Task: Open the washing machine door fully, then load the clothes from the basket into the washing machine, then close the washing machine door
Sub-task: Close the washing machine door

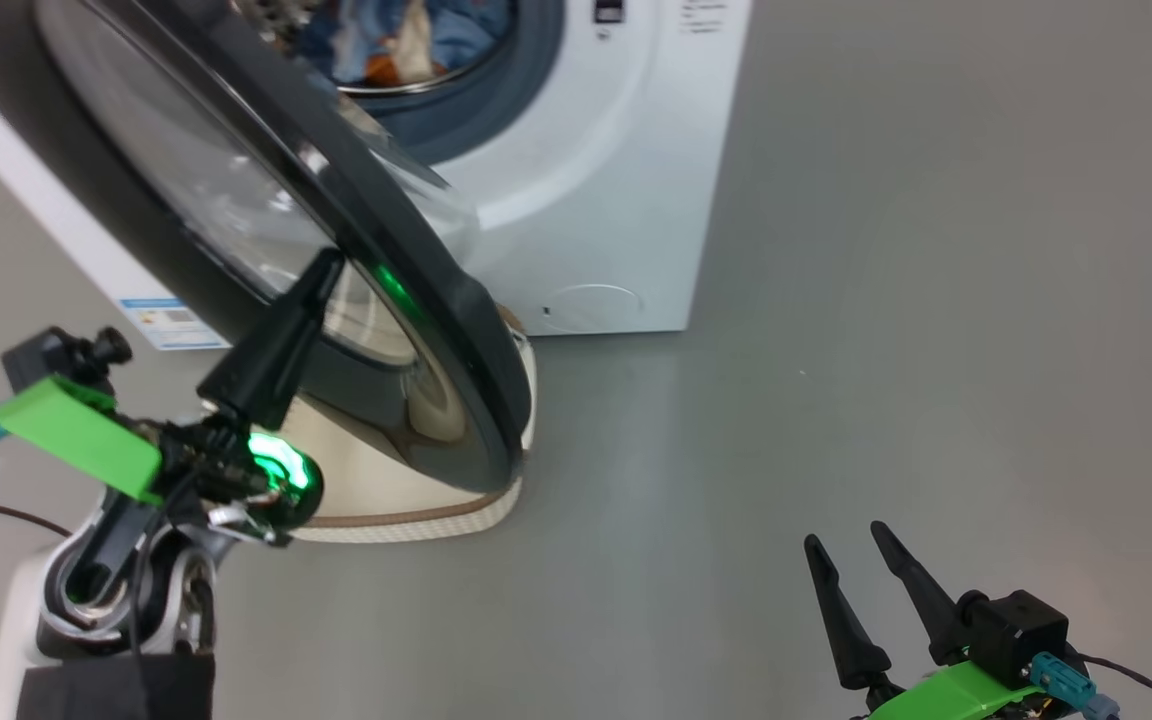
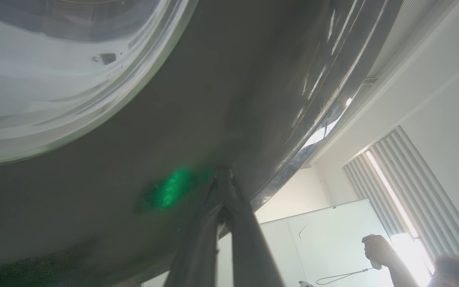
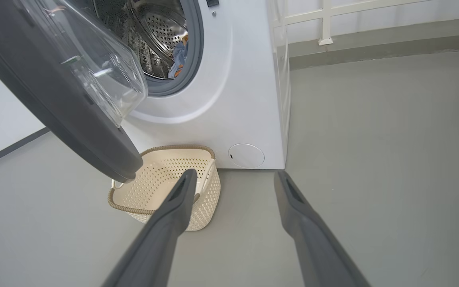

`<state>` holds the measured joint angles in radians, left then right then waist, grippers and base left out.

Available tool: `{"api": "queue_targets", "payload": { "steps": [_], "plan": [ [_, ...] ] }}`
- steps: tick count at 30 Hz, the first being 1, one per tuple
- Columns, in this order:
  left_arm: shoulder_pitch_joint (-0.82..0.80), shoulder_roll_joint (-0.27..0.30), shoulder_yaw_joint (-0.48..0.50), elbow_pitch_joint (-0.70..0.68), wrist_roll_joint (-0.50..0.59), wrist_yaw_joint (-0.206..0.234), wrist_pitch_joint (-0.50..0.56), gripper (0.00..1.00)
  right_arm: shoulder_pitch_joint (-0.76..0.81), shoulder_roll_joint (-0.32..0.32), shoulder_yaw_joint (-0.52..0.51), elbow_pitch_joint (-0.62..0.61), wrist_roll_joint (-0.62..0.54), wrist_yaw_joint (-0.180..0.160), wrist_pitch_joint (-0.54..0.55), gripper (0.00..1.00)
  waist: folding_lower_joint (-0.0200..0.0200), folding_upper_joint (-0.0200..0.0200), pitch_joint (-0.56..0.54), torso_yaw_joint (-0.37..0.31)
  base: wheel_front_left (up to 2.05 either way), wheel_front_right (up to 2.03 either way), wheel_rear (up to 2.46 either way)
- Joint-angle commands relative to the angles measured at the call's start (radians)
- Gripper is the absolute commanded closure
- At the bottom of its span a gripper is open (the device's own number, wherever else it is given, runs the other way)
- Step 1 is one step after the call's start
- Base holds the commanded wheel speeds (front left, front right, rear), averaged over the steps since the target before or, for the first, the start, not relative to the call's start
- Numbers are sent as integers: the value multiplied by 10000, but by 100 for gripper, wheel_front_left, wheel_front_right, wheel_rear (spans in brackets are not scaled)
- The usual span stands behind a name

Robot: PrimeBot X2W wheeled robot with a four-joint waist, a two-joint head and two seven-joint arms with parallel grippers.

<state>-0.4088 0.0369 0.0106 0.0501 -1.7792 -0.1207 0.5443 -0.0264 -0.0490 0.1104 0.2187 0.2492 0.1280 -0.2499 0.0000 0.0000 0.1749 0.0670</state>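
Left wrist view: left gripper (image 2: 223,177) fingers together, tips against door (image 2: 213,99) black rim; person's hand (image 2: 377,249) in background. Right wrist view: right gripper (image 3: 235,172) fingers apart, holding nothing; basket (image 3: 205,207) on floor (image 3: 373,159) under open door; clothes (image 3: 178,56) inside washing machine (image 3: 237,99).

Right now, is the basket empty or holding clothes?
Empty where visible: the basket shows bare perforated walls; the clothes lie in the drum.

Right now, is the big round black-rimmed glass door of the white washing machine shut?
No, the washing machine door stands swung open, leaving the steel drum and the light blue clothes inside it exposed.
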Motion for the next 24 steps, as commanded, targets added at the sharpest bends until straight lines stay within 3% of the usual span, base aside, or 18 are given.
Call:
{"api": "queue_targets", "payload": {
  "steps": [1,14,24],
  "plan": [
    [-488,134,337,-265,112,-98,-123,100,-292,-12,212,-252,40,27,-119,0,0,0,404,-576,0,0,0],
    [-1571,134,1120,158,890,-99,-811,100,-634,-12,274,-495,309,27,-119,0,0,0,1251,-1740,0,0,0],
    [-1462,134,1482,372,1438,-99,-1064,100,-639,-12,135,-451,455,27,-119,0,0,0,1055,-1736,0,0,0]
  ]
}}
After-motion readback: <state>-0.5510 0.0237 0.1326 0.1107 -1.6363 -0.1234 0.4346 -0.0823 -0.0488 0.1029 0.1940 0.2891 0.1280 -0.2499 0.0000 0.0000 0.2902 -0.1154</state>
